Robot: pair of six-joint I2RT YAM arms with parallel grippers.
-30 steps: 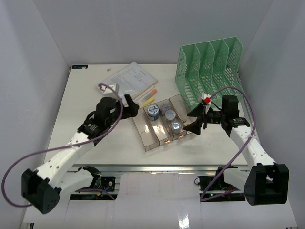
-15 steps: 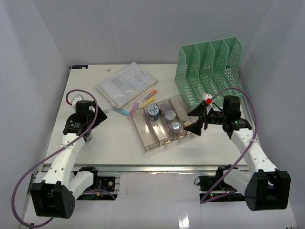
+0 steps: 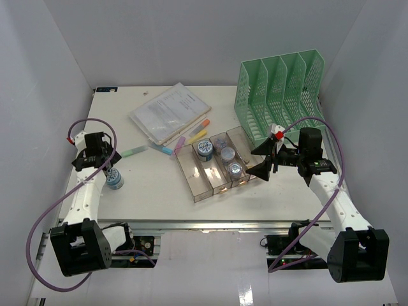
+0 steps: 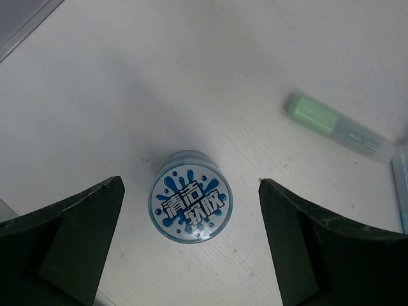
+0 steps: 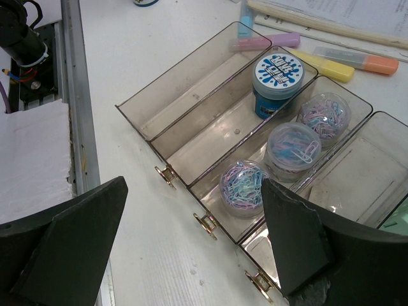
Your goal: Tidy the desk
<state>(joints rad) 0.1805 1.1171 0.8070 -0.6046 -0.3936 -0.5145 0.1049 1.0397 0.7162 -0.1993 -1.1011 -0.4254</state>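
Tidying seems half done: jars point(image 5: 290, 143) sit trayed, yet I see a tub point(image 4: 191, 204) (markers point(image 4: 338, 124) too) loose on the desk point(image 3: 153, 191), left gripper point(image 4: 191, 183) and right gripper point(image 5: 194, 185) wide, empty.

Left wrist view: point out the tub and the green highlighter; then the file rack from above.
tub point(image 4: 191, 205), left wrist view, middle of its printed lid.
green highlighter point(image 4: 338, 129), left wrist view, middle of its barrel.
file rack point(image 3: 278, 95), top view, its mesh dividers.
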